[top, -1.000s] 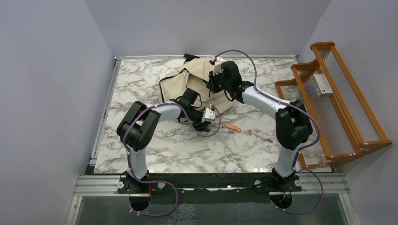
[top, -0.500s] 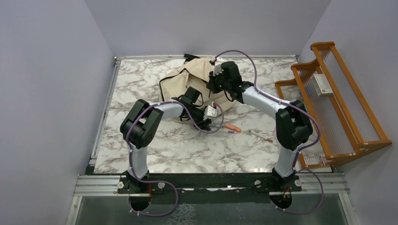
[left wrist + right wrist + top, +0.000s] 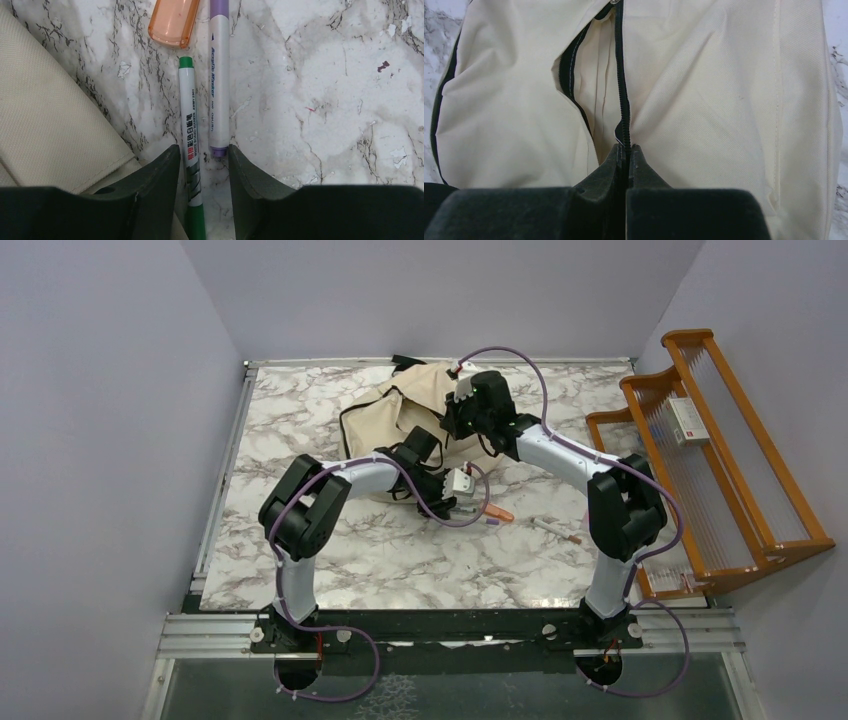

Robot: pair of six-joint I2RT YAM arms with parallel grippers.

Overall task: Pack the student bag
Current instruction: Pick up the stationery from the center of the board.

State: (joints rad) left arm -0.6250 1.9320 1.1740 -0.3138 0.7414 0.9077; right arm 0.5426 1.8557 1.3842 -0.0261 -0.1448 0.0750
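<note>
The beige student bag [image 3: 400,405] lies at the back middle of the table, its black zipper partly open. My right gripper [image 3: 455,422] is shut on the bag's zipper edge; the right wrist view shows the jaws pinching it [image 3: 628,150] with beige fabric [image 3: 714,90] around. My left gripper [image 3: 464,500] is low over the table by the bag's front edge. In the left wrist view it is open [image 3: 202,165], astride a green whiteboard marker [image 3: 190,125]. A purple pen [image 3: 219,85] ends just ahead of the right finger. An orange marker [image 3: 172,20] lies beyond.
The orange marker [image 3: 497,512] and another pen [image 3: 557,531] lie on the marble table right of the left gripper. A wooden rack [image 3: 720,460] stands along the right edge. Bag fabric [image 3: 45,120] lies close to the left of the left gripper's fingers.
My left gripper has moved only slightly, still by the pens at the bag's front edge. The right gripper and the bag have stayed in place.
</note>
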